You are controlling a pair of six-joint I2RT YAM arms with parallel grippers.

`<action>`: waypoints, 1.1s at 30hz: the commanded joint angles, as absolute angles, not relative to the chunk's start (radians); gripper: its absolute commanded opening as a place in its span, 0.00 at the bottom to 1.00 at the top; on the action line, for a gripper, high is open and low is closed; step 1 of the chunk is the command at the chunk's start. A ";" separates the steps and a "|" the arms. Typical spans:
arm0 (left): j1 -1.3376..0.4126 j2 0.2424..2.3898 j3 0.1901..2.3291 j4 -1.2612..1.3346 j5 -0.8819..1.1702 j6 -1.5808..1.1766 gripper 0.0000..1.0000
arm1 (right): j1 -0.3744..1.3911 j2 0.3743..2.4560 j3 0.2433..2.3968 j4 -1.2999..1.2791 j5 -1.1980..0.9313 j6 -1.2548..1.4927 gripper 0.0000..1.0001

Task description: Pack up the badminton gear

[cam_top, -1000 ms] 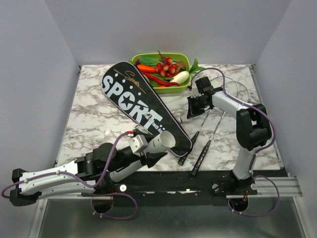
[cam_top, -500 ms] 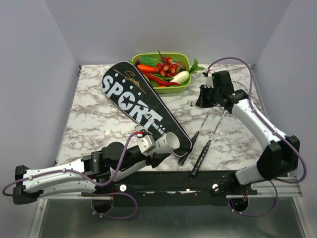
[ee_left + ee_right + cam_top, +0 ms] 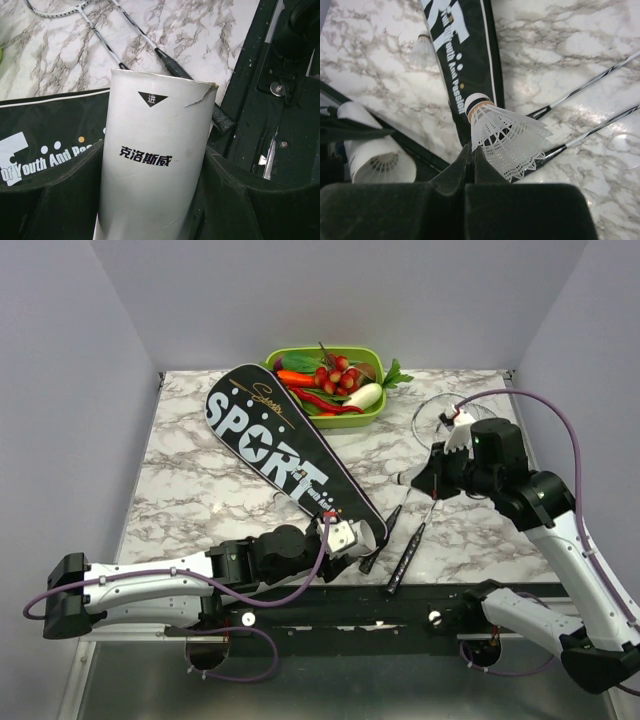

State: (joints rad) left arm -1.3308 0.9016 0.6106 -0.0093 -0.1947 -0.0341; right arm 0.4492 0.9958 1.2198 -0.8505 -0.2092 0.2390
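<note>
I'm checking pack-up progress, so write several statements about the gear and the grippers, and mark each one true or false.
1. The left gripper holds a white tube. True.
2. The right gripper is open and empty. False: it is shut on the skirt of a shuttlecock.
3. Both rackets are inside the bag. False: they lie on the table, beside the bag.
4. A second shuttlecock lies on the table next to the bag. True.
</note>
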 commanded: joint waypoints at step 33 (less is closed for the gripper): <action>-1.336 0.891 0.583 0.090 -0.158 -0.190 0.00 | 0.839 0.977 0.983 -0.608 -0.489 0.489 0.01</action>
State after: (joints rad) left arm -1.3308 0.9173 0.5816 0.0544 -0.1776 -0.0238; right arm 0.8017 0.9562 1.0111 -0.7204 -0.4942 0.4458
